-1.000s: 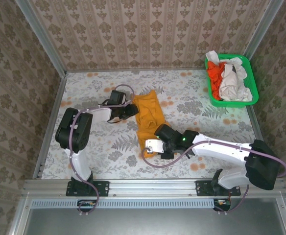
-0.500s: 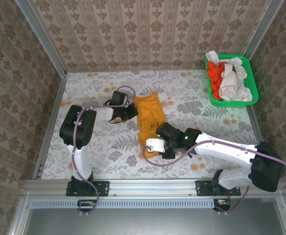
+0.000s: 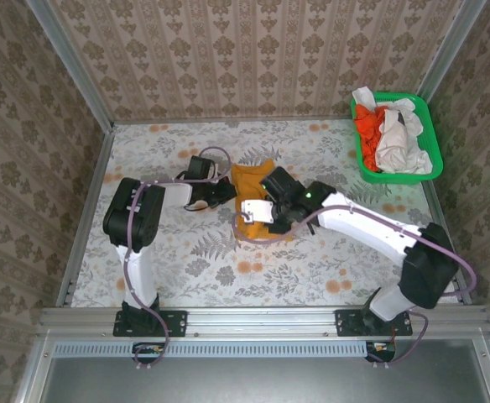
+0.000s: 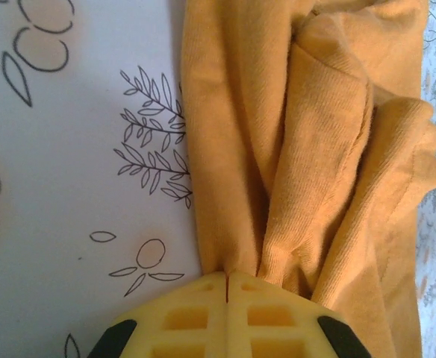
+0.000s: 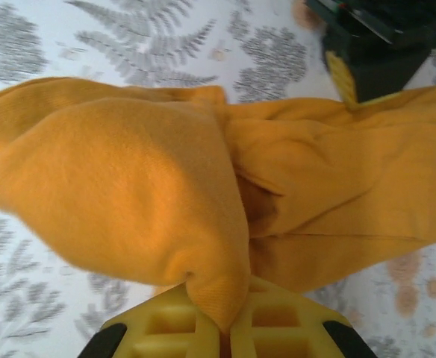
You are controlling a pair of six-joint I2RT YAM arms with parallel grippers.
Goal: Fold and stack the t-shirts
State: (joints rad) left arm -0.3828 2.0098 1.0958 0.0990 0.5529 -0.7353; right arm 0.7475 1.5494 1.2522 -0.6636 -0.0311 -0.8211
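Scene: a flower-and-fern patterned table (image 3: 169,252) with patterned walls around it, seen from above, and two robot arms reaching in from the near edge.

Mustard shirt (image 3: 249,178): lies bunched and partly folded in the middle of the table, between the two grippers. Part of it is hidden under the right arm in the top view.

Left gripper (image 3: 226,191): at the mustard shirt's left edge, low over the table. In its wrist view the left gripper (image 4: 226,277) has its yellow fingers pressed together with no gap, and the edge of the mustard shirt (image 4: 315,149) runs in between them.

Right gripper (image 3: 268,217): on the near side of the mustard shirt. In its wrist view the right gripper (image 5: 222,302) is clamped on a thick fold of the mustard shirt (image 5: 128,171), which hangs over the fingers and stretches towards the left gripper (image 5: 343,78).

Basket (image 3: 393,177): green plastic, at the far right corner of the table, well apart from both arms.

Basket contents: a crumpled red-orange shirt (image 3: 367,126) and white shirts (image 3: 393,138), heaped together.
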